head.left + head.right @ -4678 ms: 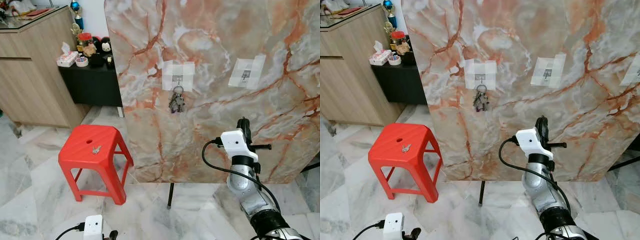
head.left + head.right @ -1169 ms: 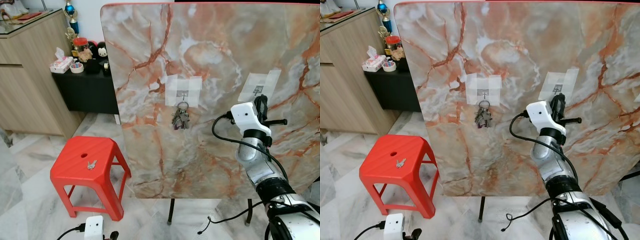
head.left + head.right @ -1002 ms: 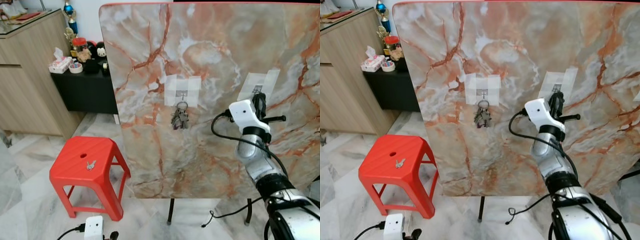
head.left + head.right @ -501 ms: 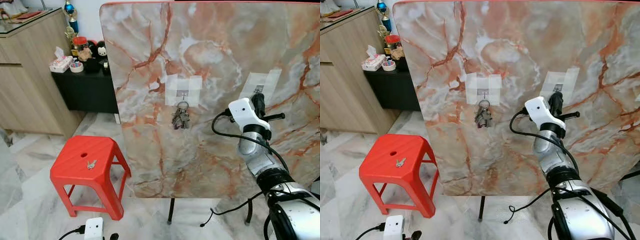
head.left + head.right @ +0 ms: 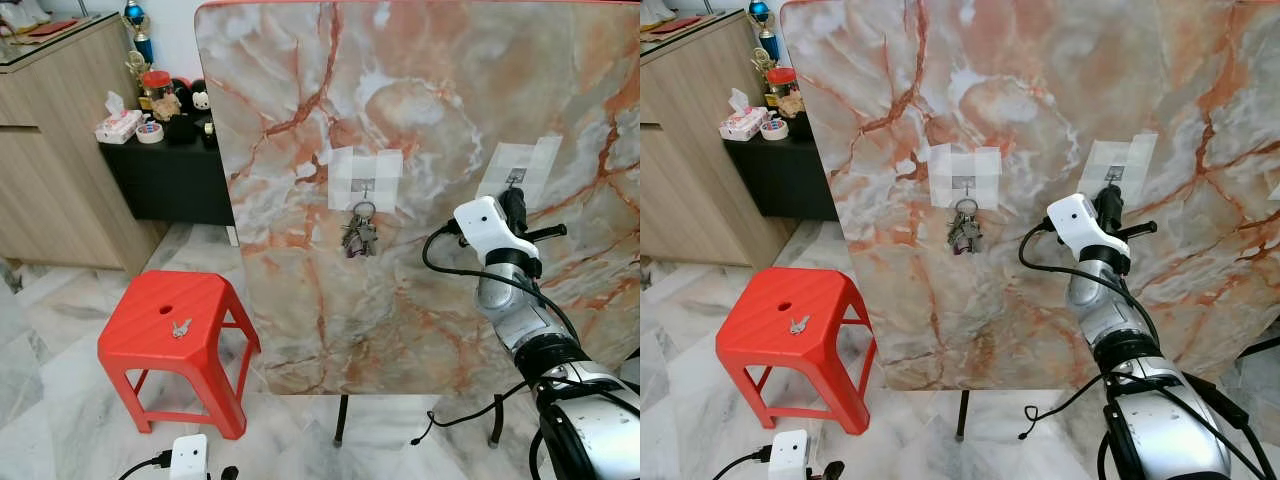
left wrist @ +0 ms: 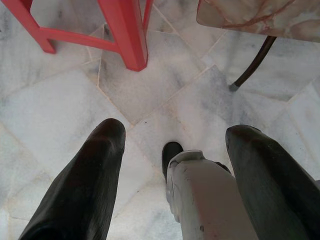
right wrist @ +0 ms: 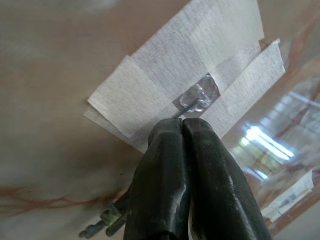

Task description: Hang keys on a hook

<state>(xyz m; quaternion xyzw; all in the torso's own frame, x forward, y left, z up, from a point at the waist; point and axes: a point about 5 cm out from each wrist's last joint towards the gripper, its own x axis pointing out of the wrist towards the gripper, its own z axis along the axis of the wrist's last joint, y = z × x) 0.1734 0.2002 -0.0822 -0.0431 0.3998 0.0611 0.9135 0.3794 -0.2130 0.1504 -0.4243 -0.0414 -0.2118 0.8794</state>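
Over the preceding seconds the right claw (image 7: pixel 182 125) had risen from well below the taped hooks to the level of the right-hand hook (image 7: pixel 196 98) on the upright marble panel (image 5: pixel 420 120). Its two black fingers (image 7: pixel 165 170) were pressed together, tips touching just beneath that hook's metal plate, which was fixed to the panel by crossed strips of white tape (image 7: pixel 150 95). A small key (image 7: pixel 102 224) hung below the fingers, beside the claw's lower body; the grip point itself could not be made out, so whether the fingers were pinching the key's ring could not be confirmed.

To the left of the right claw, on the same panel, a bunch of keys (image 5: pixel 359 235) hung from the other taped hook (image 5: pixel 365 187). Further left and lower, a couple of keys lay on the top of the red stool (image 5: pixel 175 330), beside its centre hole.

The left claw (image 6: pixel 170 145) hung low over the marble floor (image 6: pixel 60 110), its fingers spread wide with nothing between them, near the stool's leg (image 6: pixel 125 32).
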